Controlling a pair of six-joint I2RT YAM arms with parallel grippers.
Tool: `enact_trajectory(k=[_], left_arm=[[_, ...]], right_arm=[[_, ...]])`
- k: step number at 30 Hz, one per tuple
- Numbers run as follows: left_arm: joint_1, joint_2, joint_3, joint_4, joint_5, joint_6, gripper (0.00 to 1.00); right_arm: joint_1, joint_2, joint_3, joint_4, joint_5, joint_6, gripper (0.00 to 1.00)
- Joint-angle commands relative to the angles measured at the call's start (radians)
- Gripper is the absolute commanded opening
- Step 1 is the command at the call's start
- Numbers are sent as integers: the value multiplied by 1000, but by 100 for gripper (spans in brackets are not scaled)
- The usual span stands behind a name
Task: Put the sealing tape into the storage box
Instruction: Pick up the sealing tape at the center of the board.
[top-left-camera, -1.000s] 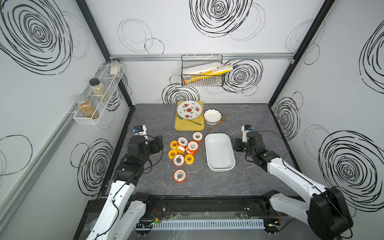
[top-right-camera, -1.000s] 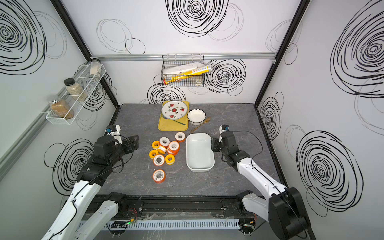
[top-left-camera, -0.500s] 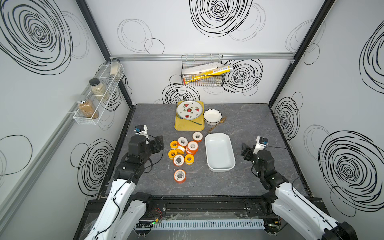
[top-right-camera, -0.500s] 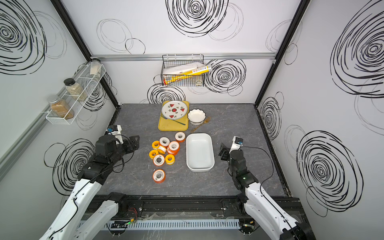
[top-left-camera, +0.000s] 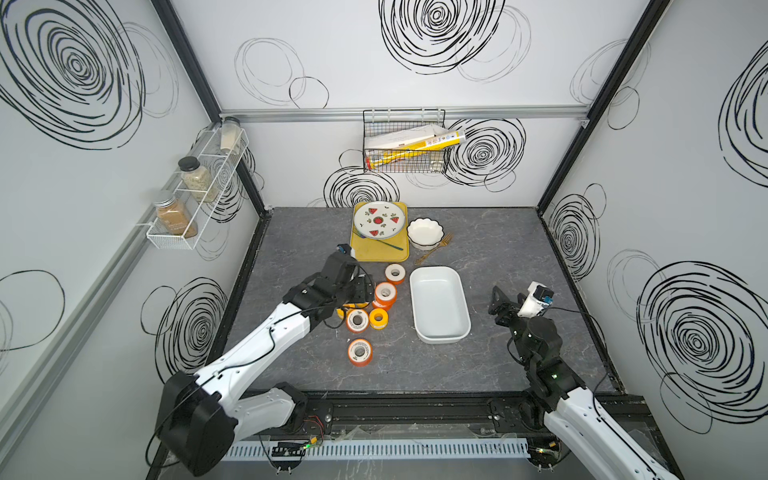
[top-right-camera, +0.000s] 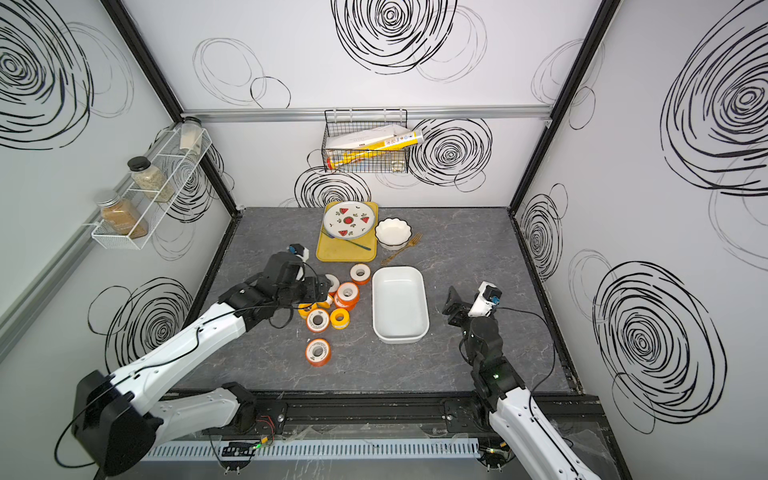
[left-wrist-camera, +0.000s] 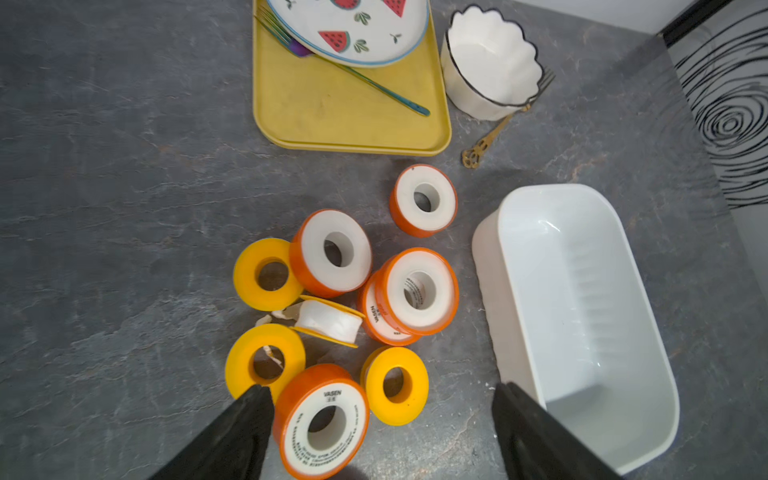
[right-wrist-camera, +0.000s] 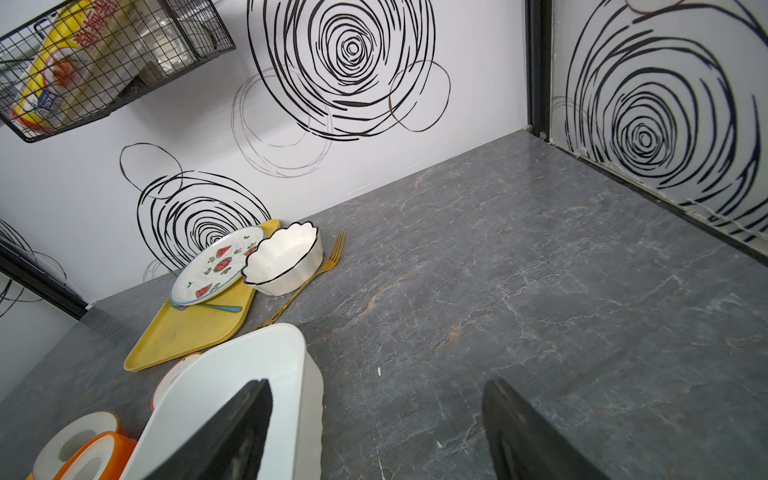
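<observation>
Robot test cell of laboratory type, dressed as a kitchen counter.

- **Enclosure:** the wall panels (top-left-camera: 415, 91) were white, printed with black scribbled spirals. They were held by black frame posts (top-left-camera: 594, 104) and an aluminium rail (top-left-camera: 291, 114).
- **Surface:** a grey stone-look tabletop (top-left-camera: 498, 249).
- **Equipment:** a white left arm (top-left-camera: 266, 336) and right arm (top-left-camera: 582, 411) stood on a black base rail (top-left-camera: 415, 409), above a slotted cable duct (top-left-camera: 374, 449).
- **Kitchen dressing:**
  - a wire spice rack (top-left-camera: 170, 243) with jars (top-left-camera: 173, 214)
  - a wire basket (top-left-camera: 405, 166) of wrap boxes (top-left-camera: 411, 143)
  - a yellow tray (top-left-camera: 378, 253)
  - a watermelon plate (top-left-camera: 378, 220)
  - a scalloped bowl (top-left-camera: 424, 232)
  - a gold fork (top-left-camera: 434, 249)

10 sealing tape spools (left-wrist-camera: 332, 253) (6 orange, 4 yellow), 1 storage box (left-wrist-camera: 582, 291), 1 tray (left-wrist-camera: 332, 116), 1 plate (left-wrist-camera: 353, 25), 1 bowl (left-wrist-camera: 490, 62), 2 forks (left-wrist-camera: 494, 133), 3 jars (top-left-camera: 174, 214)
</observation>
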Motion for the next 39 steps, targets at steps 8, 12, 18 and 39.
enact_trajectory(k=[8, 12, 18, 39], left_arm=[[-82, 328, 220, -81, -88, 30, 99], [-89, 400, 265, -94, -104, 29, 99], [-91, 460, 298, -94, -98, 39, 99], [-110, 588, 313, -57, -112, 33, 94]], right_arm=[[6, 9, -3, -4, 23, 12, 86], [7, 9, -3, -3, 25, 12, 90], [5, 10, -3, -4, 28, 12, 91], [6, 12, -1, -6, 31, 12, 91]])
